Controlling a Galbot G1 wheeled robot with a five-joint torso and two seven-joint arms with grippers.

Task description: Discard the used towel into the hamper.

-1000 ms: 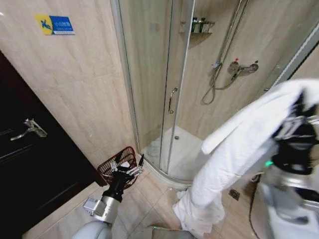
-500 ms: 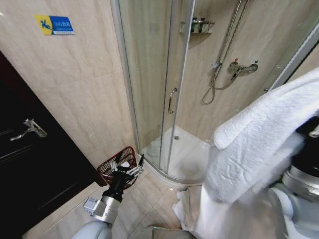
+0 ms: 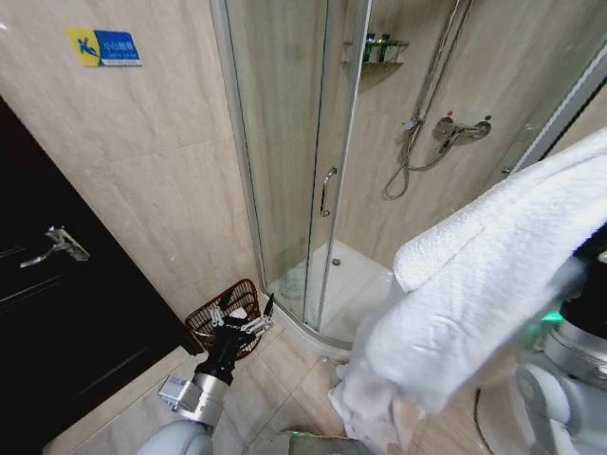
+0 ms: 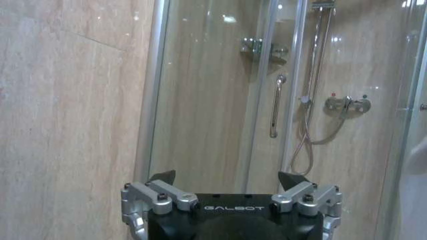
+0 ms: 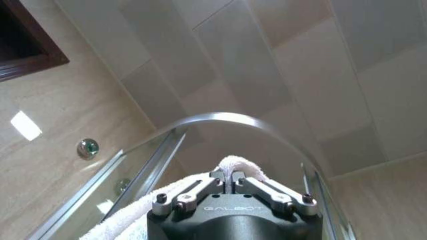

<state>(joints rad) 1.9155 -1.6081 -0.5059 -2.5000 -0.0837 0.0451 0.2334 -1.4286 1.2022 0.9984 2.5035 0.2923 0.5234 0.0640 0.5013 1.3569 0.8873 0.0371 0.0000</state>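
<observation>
White towel (image 3: 474, 294) held high on the right, clamped in the right gripper (image 5: 229, 181); hamper (image 3: 224, 319) low on the floor to the left.

Thick, fluffy and white, draped in a long fold from upper right down toward the floor tiles, lower end bunched near the shower step. Seen from the right wrist, fingers pressed together on a fold of the cloth, pointing up at the ceiling. Small, round, dark red-brown wire basket, standing against the beige tiled wall, just beside the curved glass shower enclosure (image 3: 285, 142) and near the dark door (image 3: 57, 313). Left gripper (image 3: 242, 318) low in front of the basket, partly covering it, fingers (image 4: 162, 176) spread apart. Bare floor tiles between basket and hanging cloth; glass door and its handle (image 3: 325, 191) close behind.
</observation>
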